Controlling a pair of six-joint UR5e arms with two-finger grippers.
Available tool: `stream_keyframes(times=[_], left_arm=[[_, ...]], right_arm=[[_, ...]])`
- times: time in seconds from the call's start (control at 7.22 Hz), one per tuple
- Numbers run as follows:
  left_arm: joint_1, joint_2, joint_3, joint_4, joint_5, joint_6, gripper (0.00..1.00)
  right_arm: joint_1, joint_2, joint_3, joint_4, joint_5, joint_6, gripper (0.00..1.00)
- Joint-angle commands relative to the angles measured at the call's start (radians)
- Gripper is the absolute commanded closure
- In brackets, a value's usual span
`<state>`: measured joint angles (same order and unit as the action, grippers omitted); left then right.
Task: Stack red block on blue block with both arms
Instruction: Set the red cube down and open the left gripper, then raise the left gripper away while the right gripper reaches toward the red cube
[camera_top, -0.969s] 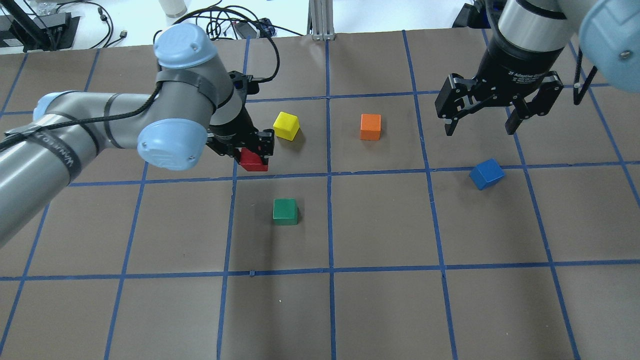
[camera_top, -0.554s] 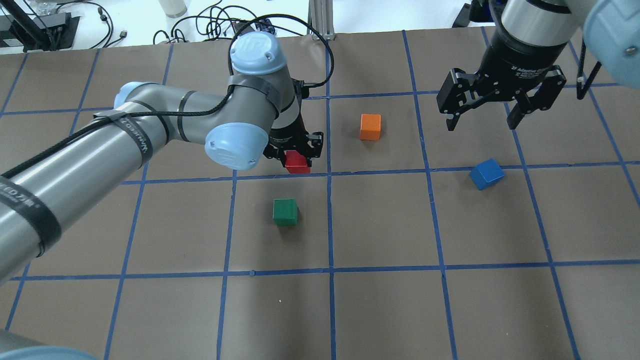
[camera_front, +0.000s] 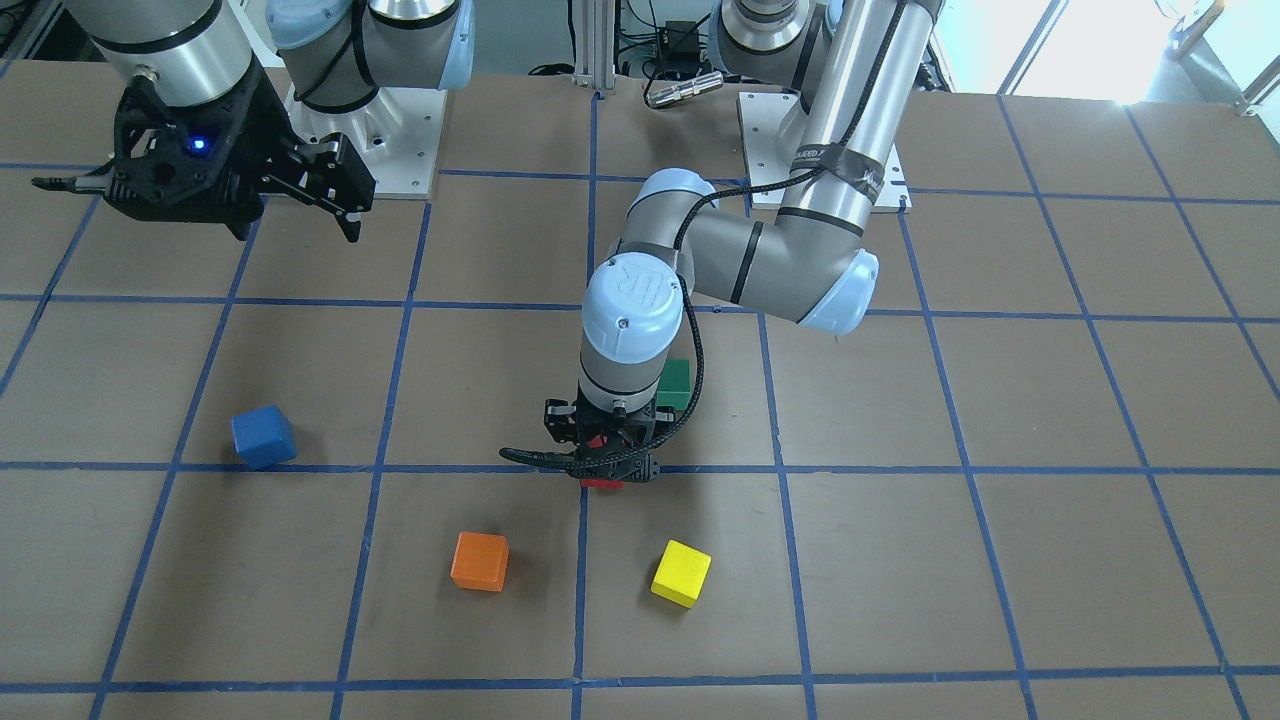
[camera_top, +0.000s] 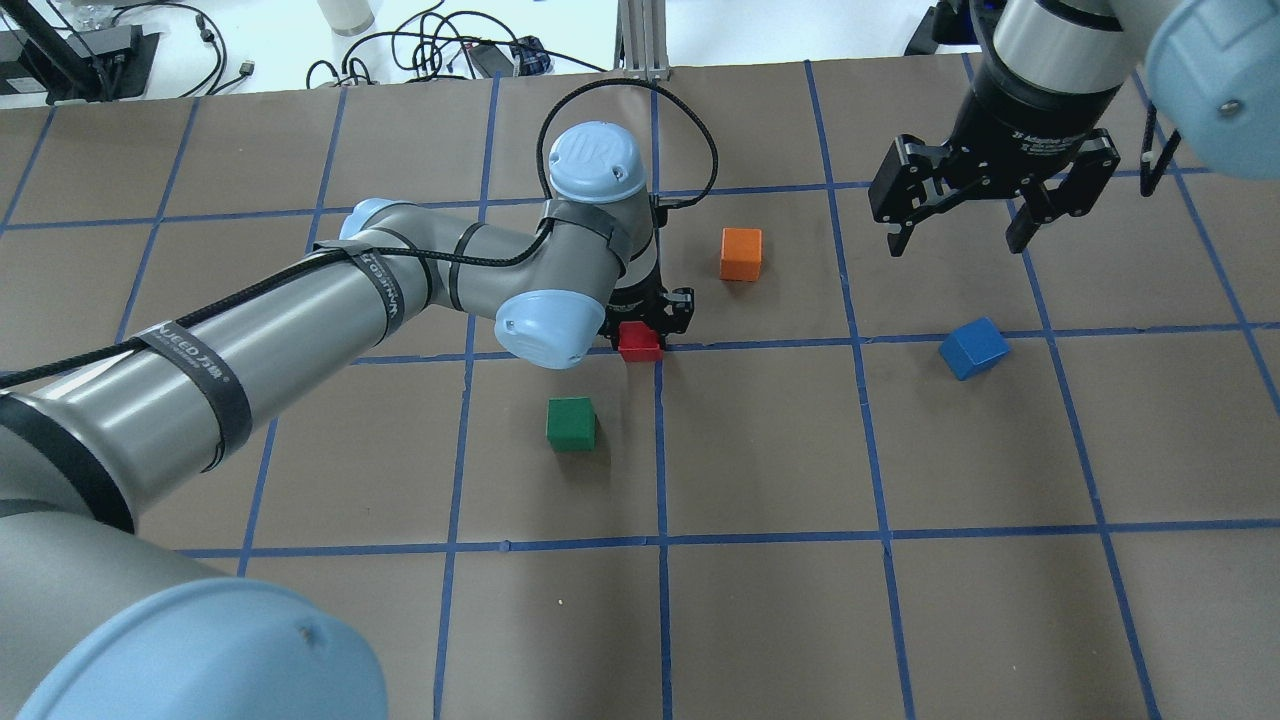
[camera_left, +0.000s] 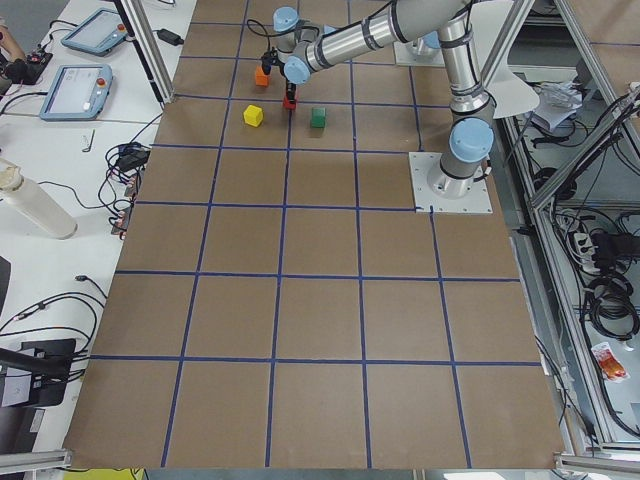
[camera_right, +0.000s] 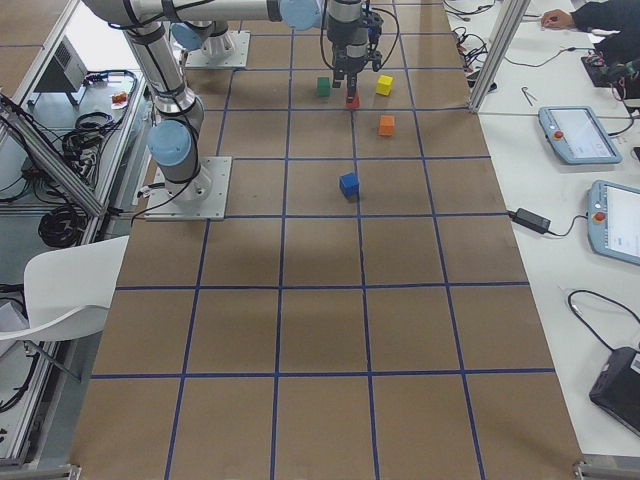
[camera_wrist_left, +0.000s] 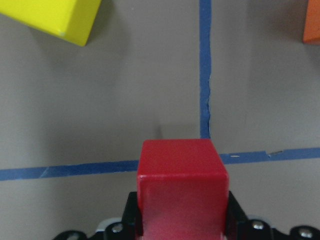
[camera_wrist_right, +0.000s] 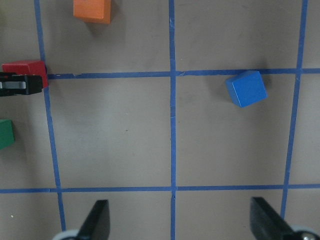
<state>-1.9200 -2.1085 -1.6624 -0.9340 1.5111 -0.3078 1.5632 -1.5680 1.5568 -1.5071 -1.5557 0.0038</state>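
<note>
Brown bench (camera_top: 900, 620), blue tape grid. Left arm (camera_top: 300, 310) stretched across toward bench centre; right arm (camera_top: 1050, 50) up at far right side. Right tool (camera_top: 957, 235) released, fingers spread wide, hanging above bench. Left tool (camera_front: 603, 462) pointing down, clenched on red block (camera_top: 639, 343), right over tape crossing. Blue block (camera_top: 973, 348) flat on bench, skewed to grid, beside tape line, well apart from red block, nearer right tool. Green block (camera_top: 571, 423) near red block; orange block (camera_top: 741, 253) and yellow block (camera_front: 681, 573) on its other side.

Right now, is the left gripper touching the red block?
Touching: left wrist view shows the left gripper shut on the red block, no gap either side.
</note>
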Motion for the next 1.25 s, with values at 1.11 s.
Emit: stream_keyframes(times=[1.11], left_arm=[[0.323,0.495,-0.007,-0.510,0.038,0.550,0.00]], right_arm=[[0.099,0.187,0.028,-0.332,-0.003,0.180,0.00]])
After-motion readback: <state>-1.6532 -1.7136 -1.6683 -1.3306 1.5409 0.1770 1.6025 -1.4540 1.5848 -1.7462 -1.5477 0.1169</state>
